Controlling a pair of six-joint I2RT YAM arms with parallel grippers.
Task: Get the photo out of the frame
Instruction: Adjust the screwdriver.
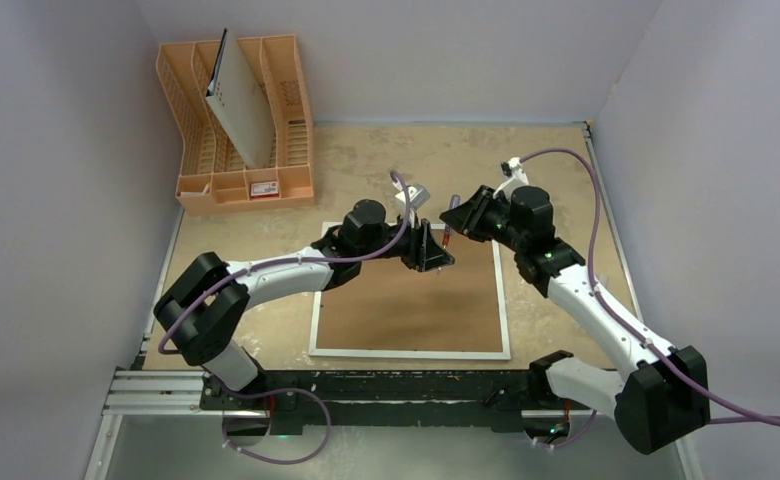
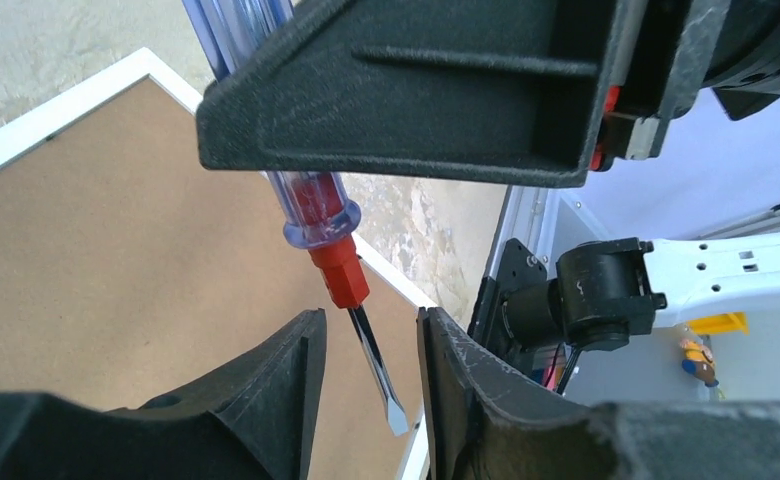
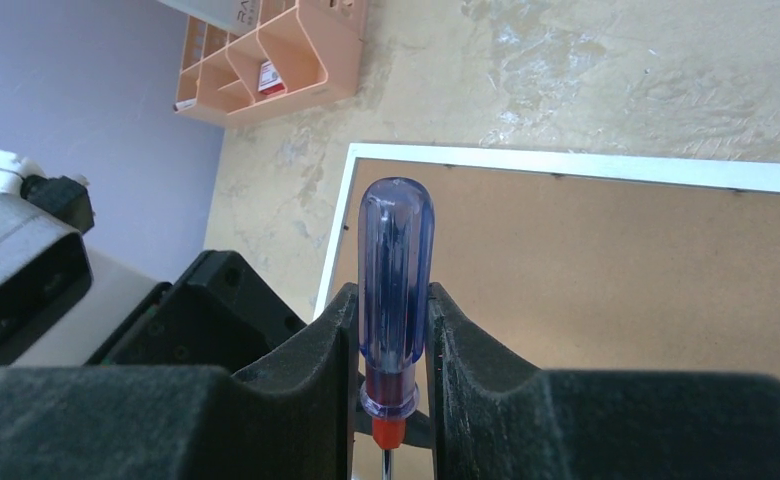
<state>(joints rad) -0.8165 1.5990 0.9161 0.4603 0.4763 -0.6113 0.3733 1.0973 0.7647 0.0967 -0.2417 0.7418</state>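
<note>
The frame (image 1: pixel 411 305) is laid back-up on the desk (image 1: pixel 556 180). Above its far edge, a screwdriver (image 3: pixel 396 260) is clamped by the handle in the right claw (image 3: pixel 391 320); its blade is flanked, untouched, by the narrowly parted left claw (image 2: pixel 368 335).

partial "RA" on grey-white board (image 3: pixel 221 10)

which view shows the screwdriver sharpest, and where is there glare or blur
right wrist: screwdriver handle crisp, pale highlights down the clear plastic; left wrist: blade sharp with a bright glint, the left gripper's fingers close up and slightly soft; top external: even light, faint shadows on the frame, screwdriver too small for detail
</note>
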